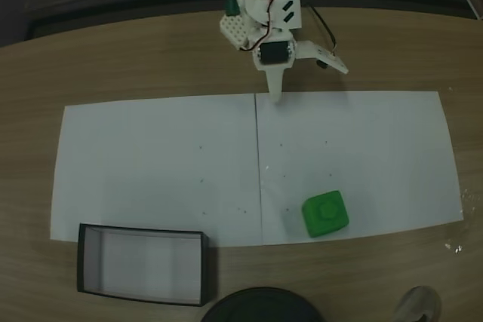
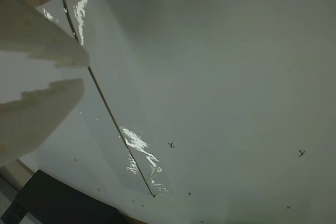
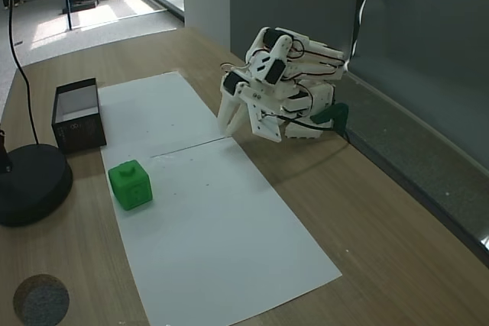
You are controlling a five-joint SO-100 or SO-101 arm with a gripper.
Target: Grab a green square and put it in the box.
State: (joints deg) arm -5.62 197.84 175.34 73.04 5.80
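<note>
The green square (image 1: pixel 325 214) (image 3: pixel 130 184) lies on the white paper, with its round embossed mark facing up in a fixed view. The box (image 1: pixel 143 263) (image 3: pixel 78 116) stands at the paper's corner with a bare pale floor. My gripper (image 1: pixel 275 94) (image 3: pixel 226 129) hangs at the far edge of the paper by the seam, well away from both, on the folded white arm. In the wrist view my gripper (image 2: pixel 85 73) enters from the left. Its white fingers (image 2: pixel 37 108) stand nearly together, with only a thin gap and nothing in it.
Two white paper sheets (image 1: pixel 151 164) meet at a dark seam on the wooden table. A round black disc (image 1: pixel 260 308) (image 3: pixel 30 181) sits next to the box. A small grey round patch (image 1: pixel 419 305) (image 3: pixel 40 299) lies near the table's edge.
</note>
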